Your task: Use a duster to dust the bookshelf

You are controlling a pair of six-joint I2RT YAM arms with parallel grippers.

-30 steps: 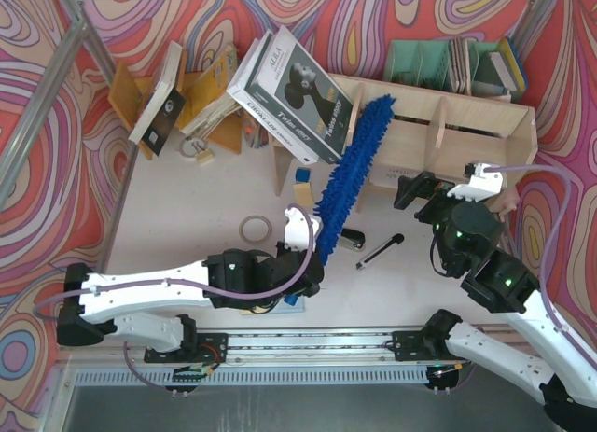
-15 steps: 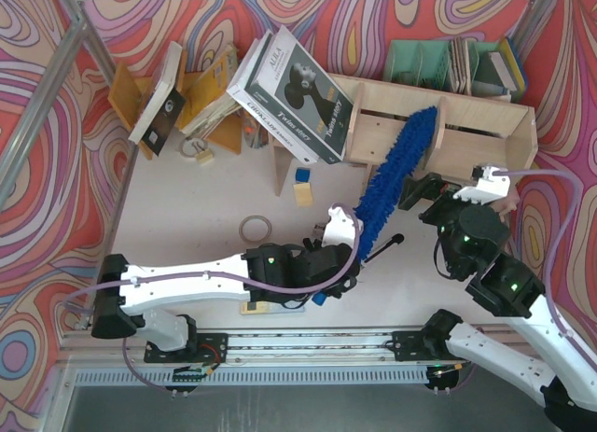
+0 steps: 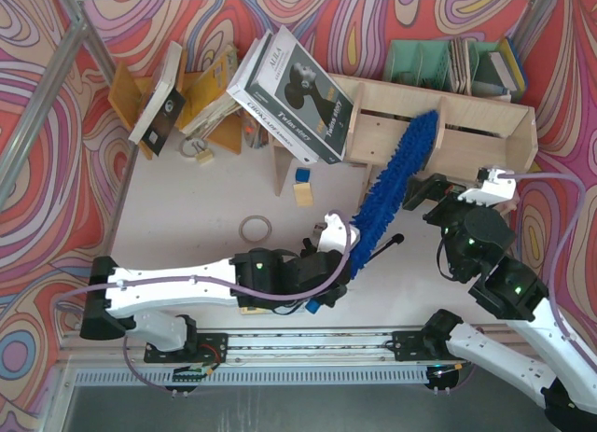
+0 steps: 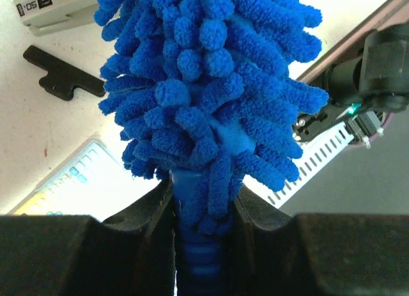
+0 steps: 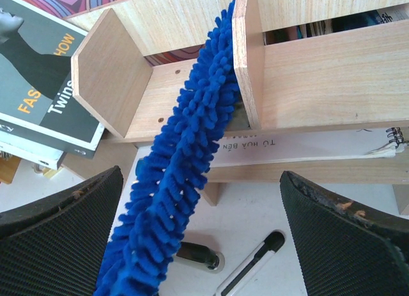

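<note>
The pale plywood bookshelf point(image 3: 466, 124) stands at the back right, also in the right wrist view point(image 5: 332, 66). My left gripper point(image 3: 338, 264) is shut on the handle of the blue fluffy duster point(image 3: 396, 175). The duster slants up and right, its tip lying in a shelf compartment against an upright divider point(image 5: 246, 59). In the left wrist view the duster point(image 4: 204, 85) fills the frame, its handle clamped between my fingers point(image 4: 144, 213). My right gripper point(image 3: 431, 191) is open and empty, just right of the duster point(image 5: 185, 174) and in front of the shelf.
A black and white box cutter lies on the table by the duster. A large book point(image 3: 294, 96) leans on the shelf's left end. An orange book rack point(image 3: 187, 96) stands at the back left, a green organiser point(image 3: 448, 63) behind the shelf. A tape ring point(image 3: 255, 229) lies mid-table.
My left arm swung the duster to the right, from the shelf's left compartment to the divider near the middle. The tip has dropped slightly since half a second ago. The right arm barely shifted.
</note>
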